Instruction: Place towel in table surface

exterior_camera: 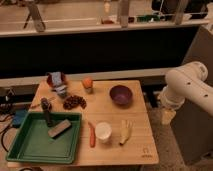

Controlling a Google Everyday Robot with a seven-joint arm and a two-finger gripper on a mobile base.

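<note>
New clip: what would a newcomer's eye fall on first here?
The white robot arm at the right, with its gripper hanging just off the right edge of the table. Next come the green tray at the front left and the purple bowl right of centre.

We counted one green tray [30,142], one purple bowl [121,94], one white cup [103,131], one carrot [92,135], one orange fruit [87,82], one dark grape cluster [74,102], one blue towel [57,79] and one wooden table [135,145]. One white arm [187,87] stood at the right, its gripper just off the table's right edge.
</note>
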